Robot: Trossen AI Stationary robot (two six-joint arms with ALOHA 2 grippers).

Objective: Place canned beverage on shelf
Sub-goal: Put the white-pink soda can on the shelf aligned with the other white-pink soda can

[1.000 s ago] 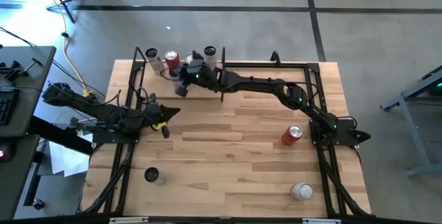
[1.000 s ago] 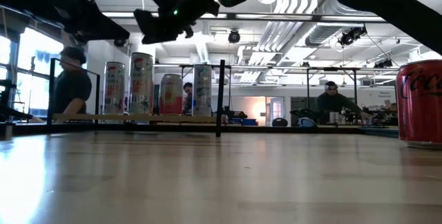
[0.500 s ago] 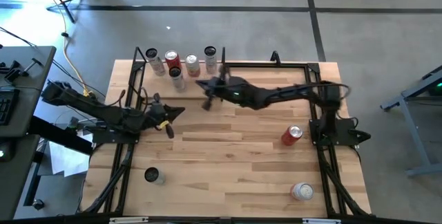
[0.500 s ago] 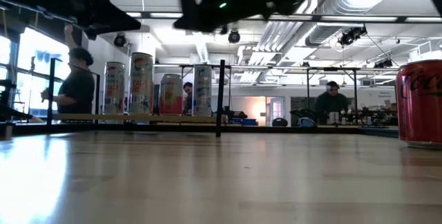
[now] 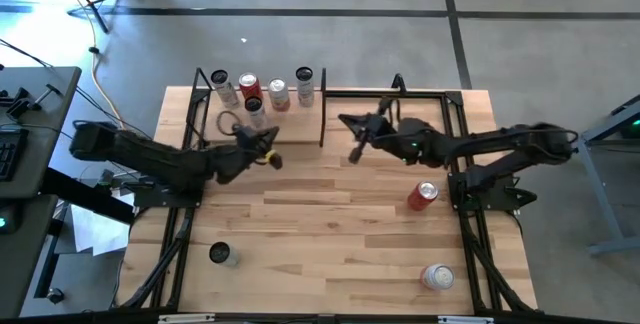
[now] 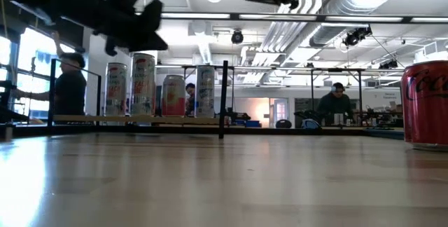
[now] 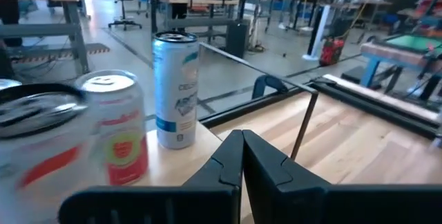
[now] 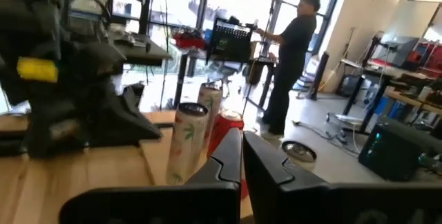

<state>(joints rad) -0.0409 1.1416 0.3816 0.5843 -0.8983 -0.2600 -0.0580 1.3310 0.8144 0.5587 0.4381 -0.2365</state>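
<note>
The shelf (image 5: 262, 104) sits at the far left of the worktop (image 5: 330, 224), and five cans (image 5: 262, 94) already stand upright on it in a loose cluster. Three more cans are off it: a red can (image 5: 422, 196) standing upright near the right arm's base, a silver can (image 5: 437, 277) at the near right corner, and a small can (image 5: 220, 254) upright at the near left. The right gripper (image 5: 352, 136) hangs in the air just right of the shelf's right frame, fingers pressed together and carrying nothing, as its wrist view shows two closed dark tips with the shelf's cans beyond them. The left gripper (image 5: 268, 152) hovers at the shelf's near edge, just short of the cans, and its fingers (image 7: 228, 165) are likewise pinched shut on nothing. Judging by this, the next can to fetch is most likely the red one: it is toward the near right from the right gripper, close beside that arm's base and well apart from the left arm, so the right arm is the nearer. It stands upright on the worktop, so the fingers would have to open to straddle it. In the low view it looms at the right edge (image 6: 425, 104), with the shelf's cans far off on the left.
</note>
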